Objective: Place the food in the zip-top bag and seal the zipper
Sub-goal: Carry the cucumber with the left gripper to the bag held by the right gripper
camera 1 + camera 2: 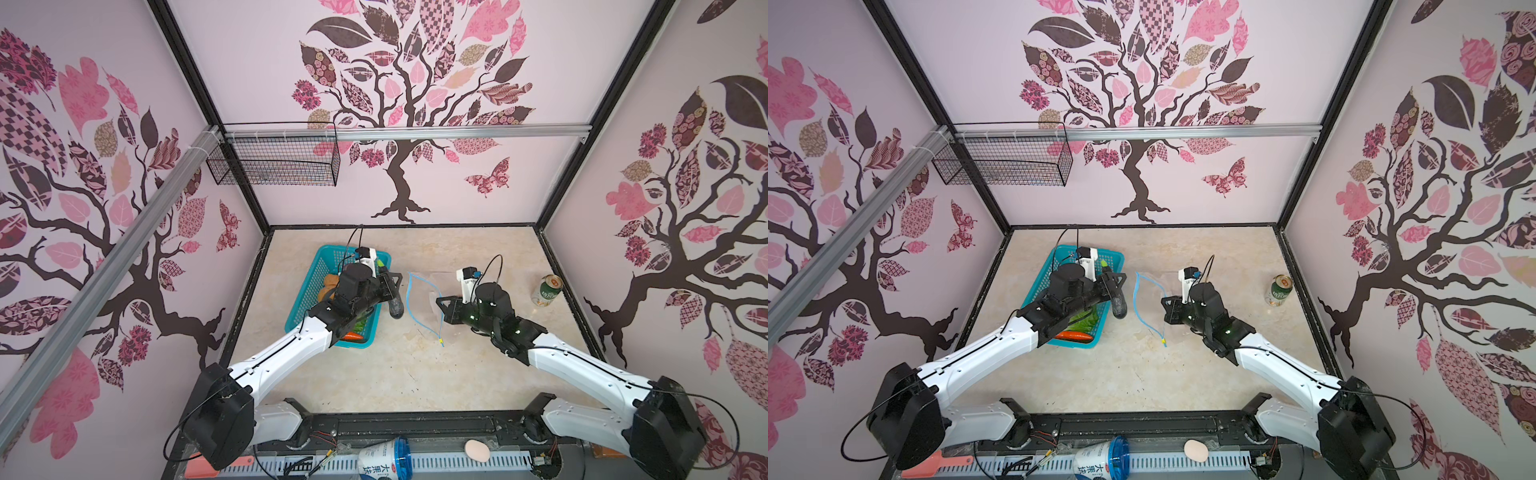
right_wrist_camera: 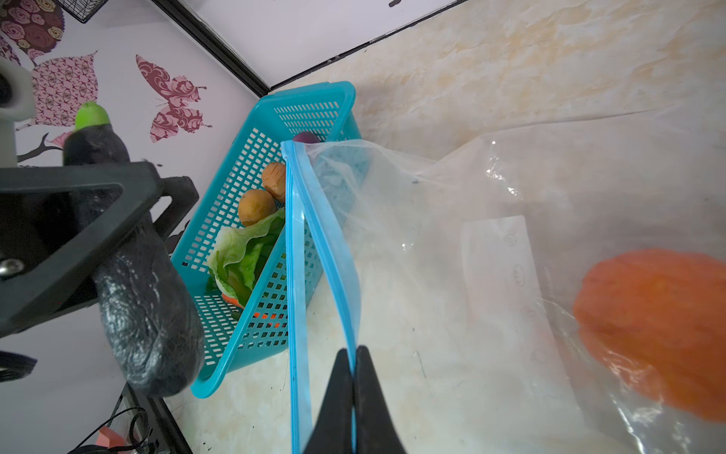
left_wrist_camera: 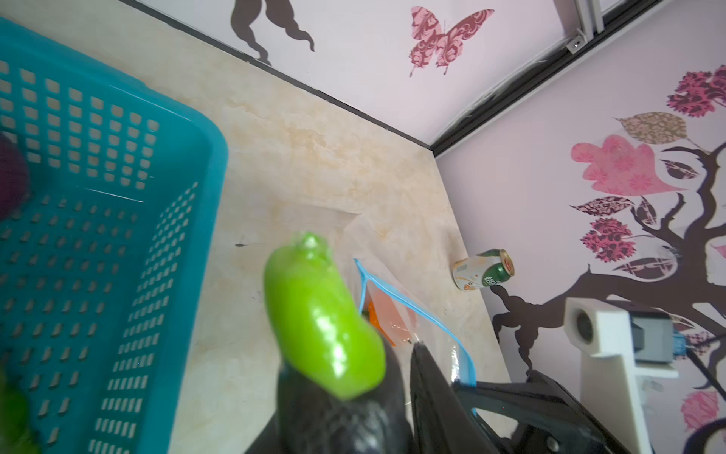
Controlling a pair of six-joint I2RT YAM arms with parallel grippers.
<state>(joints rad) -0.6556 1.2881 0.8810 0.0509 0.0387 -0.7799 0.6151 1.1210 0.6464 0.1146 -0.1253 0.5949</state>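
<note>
In both top views my left gripper (image 1: 392,287) is clamped around the eggplant (image 1: 397,308), just left of the bag (image 1: 428,286). The eggplant's length runs roughly along the open zipper (image 1: 410,303).

Left wrist view: the mouth lies just past the eggplant's green cap.

Right wrist view: my right gripper (image 2: 355,377) is pinched tight on the upper zipper lip, lifting it. A pumpkin (image 2: 660,326) sits inside.

Green-capped dark eggplant (image 2: 149,314) hangs aloft just beside the clear zip-top bag (image 2: 451,204); its blue zipper (image 2: 336,255) gapes, orange pumpkin (image 2: 660,322) inside.
</note>
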